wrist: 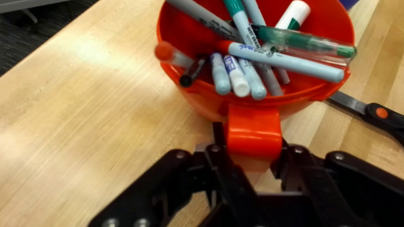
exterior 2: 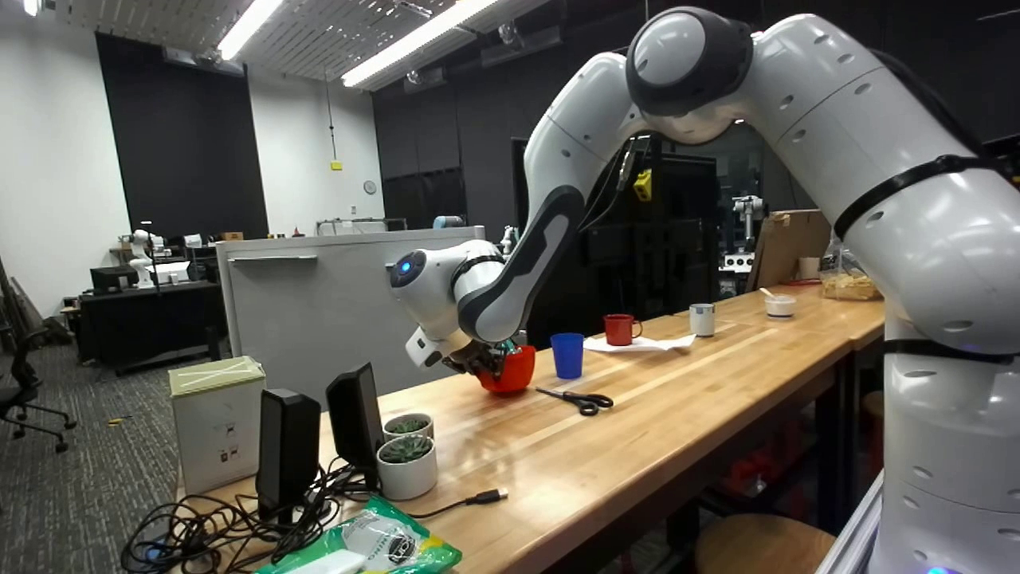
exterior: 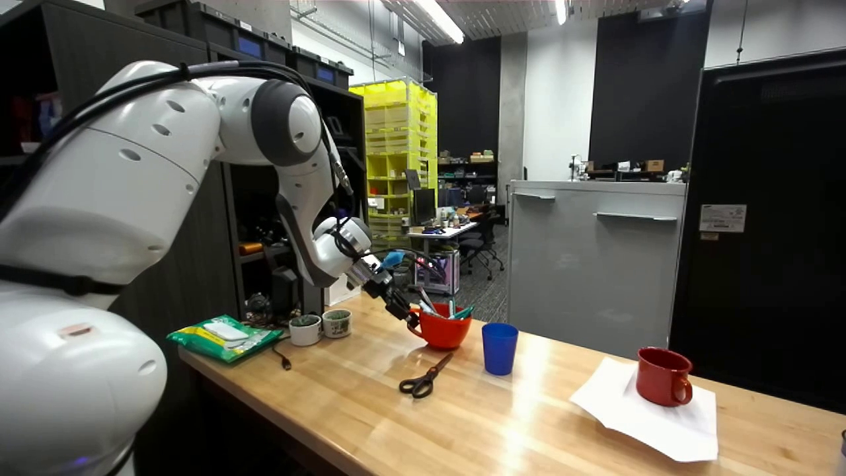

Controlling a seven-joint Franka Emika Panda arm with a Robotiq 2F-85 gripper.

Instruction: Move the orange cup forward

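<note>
White walls (exterior: 557,106), black panels (exterior: 651,92); grey carpet (exterior 2: 88,494); lit ceiling strips (exterior 2: 420,41); yellow shelving (exterior: 385,97); grey cabinet (exterior: 591,277)

In an exterior view, we see scissors (exterior: 431,372) at lower centre, a blue cup (exterior: 499,350) right of centre, and a red mug (exterior: 657,380) at lower right.

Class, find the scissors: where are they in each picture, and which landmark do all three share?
In an exterior view: scissors, lower middle.
In an exterior view: scissors, just right of centre, lower half.
In the wrist view: scissors, right edge, about mid-height, cut off.
Shared landmark: the orange cup, near the scissors in all three.
</note>
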